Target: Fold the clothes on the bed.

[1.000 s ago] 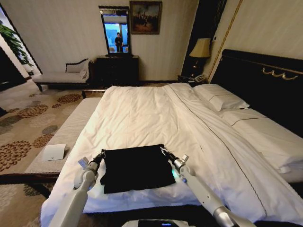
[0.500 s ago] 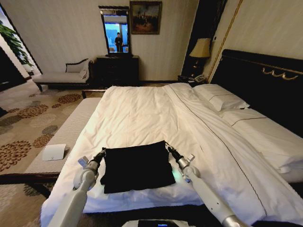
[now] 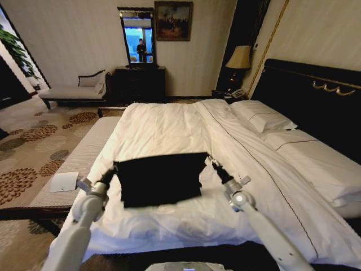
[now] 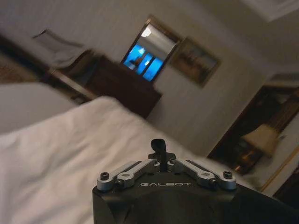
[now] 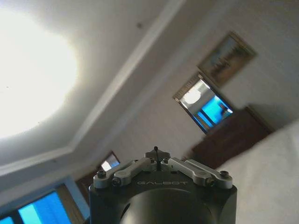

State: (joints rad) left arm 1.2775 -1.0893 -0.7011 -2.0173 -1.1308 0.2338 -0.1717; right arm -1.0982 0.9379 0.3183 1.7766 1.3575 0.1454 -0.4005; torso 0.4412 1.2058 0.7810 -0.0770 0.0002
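Notice your left gripper (image 3: 111, 172) and right gripper (image 3: 211, 162) each pinch a far corner of the soft black T-shirt (image 3: 159, 178), stretched crosswise near the white bed's (image 3: 169, 127) foot edge.

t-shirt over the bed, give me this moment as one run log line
stage: fold underway | left gripper: shut on black T-shirt far-left corner | right gripper: shut on far-right corner | bed: shirt lifted above near part
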